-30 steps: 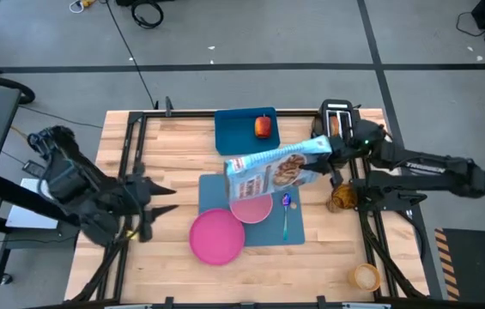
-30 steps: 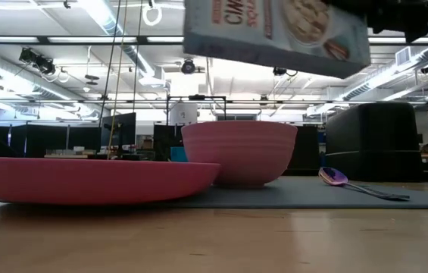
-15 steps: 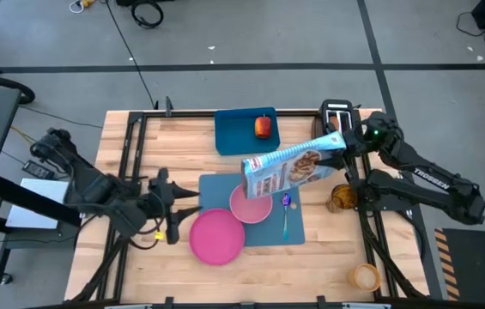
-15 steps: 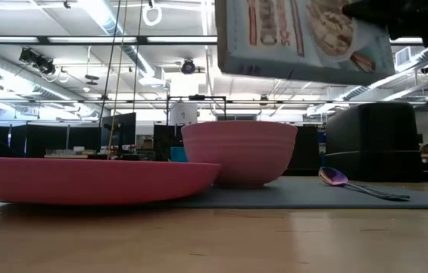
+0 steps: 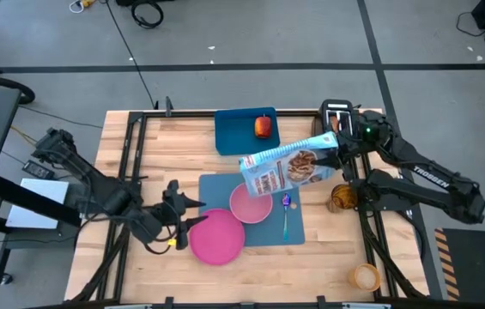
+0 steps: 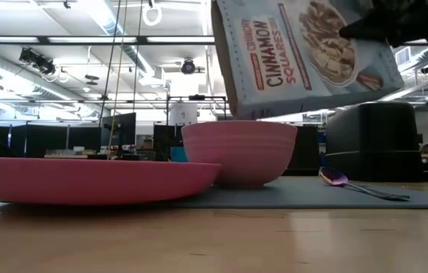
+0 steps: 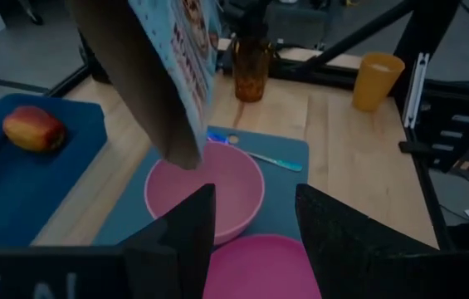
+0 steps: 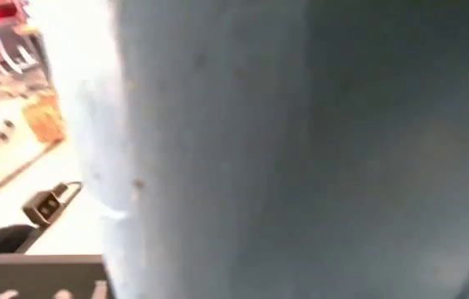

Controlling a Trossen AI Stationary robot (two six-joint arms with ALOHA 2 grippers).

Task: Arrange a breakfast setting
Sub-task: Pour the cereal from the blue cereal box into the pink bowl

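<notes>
above pink bowl [image 5: 251, 204], cereal box [image 5: 288, 166] tilted, long axis crosswise, right pincer [image 5: 338, 146] gripping it

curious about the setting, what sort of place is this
Probably a robotics lab or workshop, not a kitchen: a wooden table in a black frame, cables on the grey floor, and ceiling strip lights over dark workstations.

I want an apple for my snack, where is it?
In the high view the red apple lies on the small blue tray at the table's far edge, beyond the cereal box, left of the black toaster.
</notes>
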